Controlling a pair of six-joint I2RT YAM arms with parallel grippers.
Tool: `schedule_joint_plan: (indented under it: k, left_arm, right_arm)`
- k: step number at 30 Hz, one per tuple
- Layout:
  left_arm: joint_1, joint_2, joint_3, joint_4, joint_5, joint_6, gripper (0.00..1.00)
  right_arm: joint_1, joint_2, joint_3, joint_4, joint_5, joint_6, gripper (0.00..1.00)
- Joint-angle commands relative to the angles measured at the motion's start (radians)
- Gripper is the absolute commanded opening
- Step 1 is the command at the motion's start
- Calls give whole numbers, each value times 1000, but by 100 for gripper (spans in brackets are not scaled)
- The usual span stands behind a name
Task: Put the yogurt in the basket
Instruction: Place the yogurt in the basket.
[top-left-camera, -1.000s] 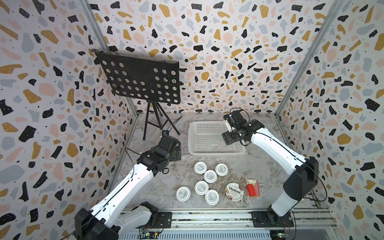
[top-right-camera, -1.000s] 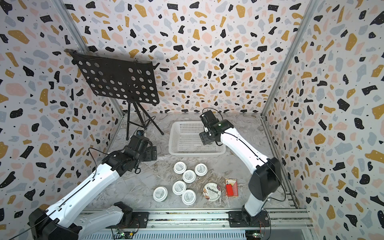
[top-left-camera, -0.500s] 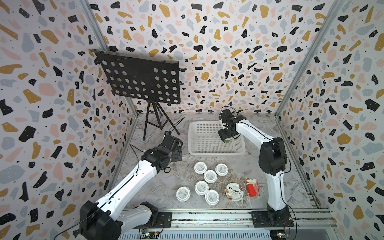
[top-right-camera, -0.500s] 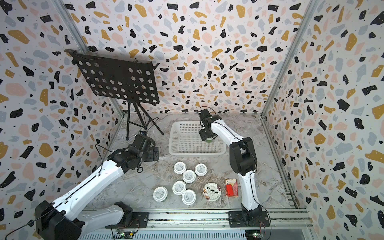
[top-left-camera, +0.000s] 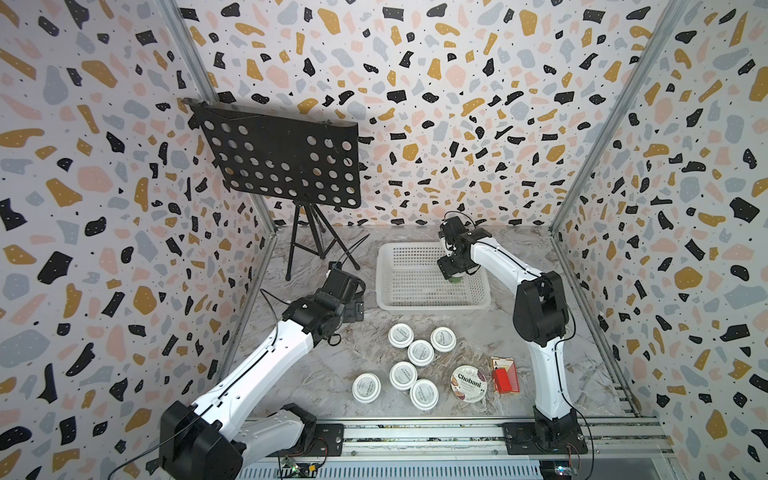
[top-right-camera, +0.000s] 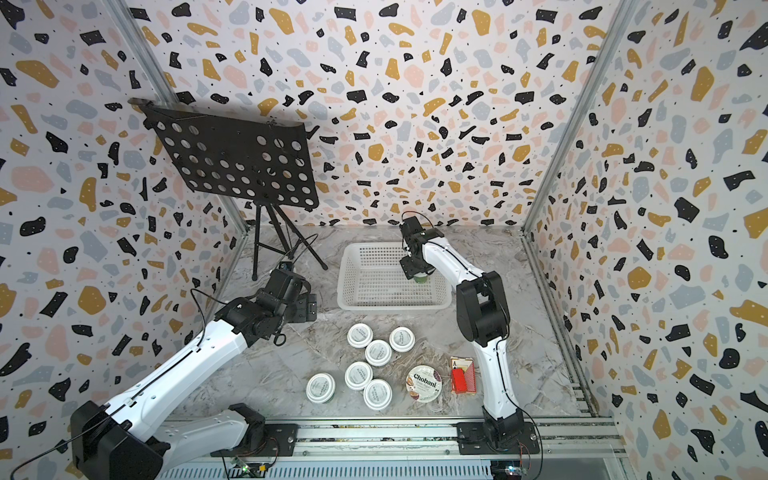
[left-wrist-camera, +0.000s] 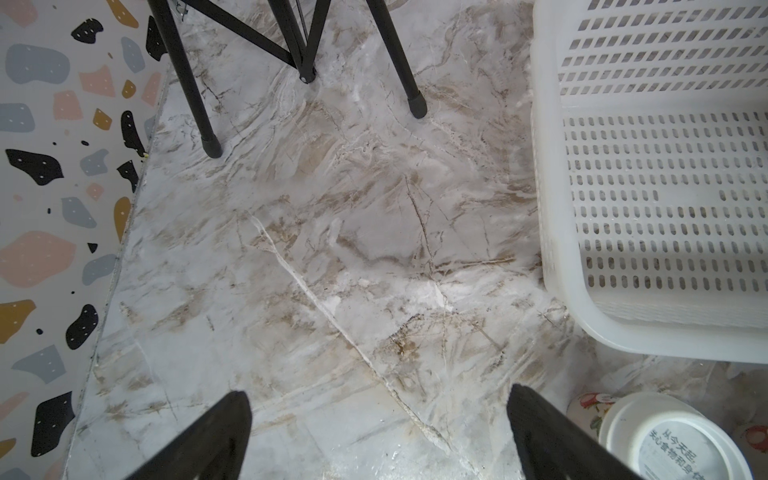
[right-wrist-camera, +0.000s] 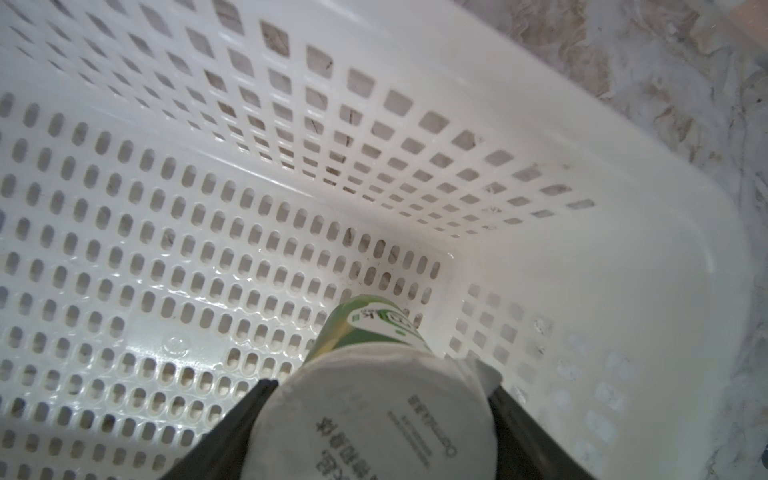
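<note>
The white basket (top-left-camera: 432, 306) (top-right-camera: 390, 306) stands at the back of the marble table. My right gripper (top-left-camera: 455, 274) (top-right-camera: 419, 274) (right-wrist-camera: 380, 388) reaches down inside it near its right wall, shut on a green-sided yogurt cup (top-left-camera: 456, 280) (top-right-camera: 421, 279) (right-wrist-camera: 365, 328); the black fingers press both sides of its lid. Several white yogurt cups (top-left-camera: 420, 352) (top-right-camera: 378, 352) and the wider Chobani cup (top-left-camera: 468, 383) (top-right-camera: 424, 383) sit on the table in front. My left gripper (top-left-camera: 357, 311) (top-right-camera: 309, 306) (left-wrist-camera: 379, 395) hangs open over bare table left of the basket (left-wrist-camera: 540, 166), with one white cup (left-wrist-camera: 673, 440) beside it.
A black music stand (top-left-camera: 286, 166) on a tripod (top-left-camera: 307, 245) stands at the back left; its legs (left-wrist-camera: 415, 104) reach near my left gripper. A red playing-card box (top-left-camera: 505, 376) lies right of the Chobani cup. Speckled walls close in three sides.
My right gripper has gone down into the basket with the green cup, its elbow swinging in to the left, farther from the base. The left gripper has shifted slightly.
</note>
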Motion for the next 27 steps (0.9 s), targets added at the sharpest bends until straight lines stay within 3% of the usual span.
schedule_joint_plan:
  k: [1, 27]
  left_arm:
    - [2, 2, 25, -2, -9, 7, 100]
    - [4, 1, 23, -7, -12, 2, 100]
  right_arm:
    - [-6, 4, 41, -5, 17, -13, 78]
    - [-15, 29, 52, -14, 60, -37, 79]
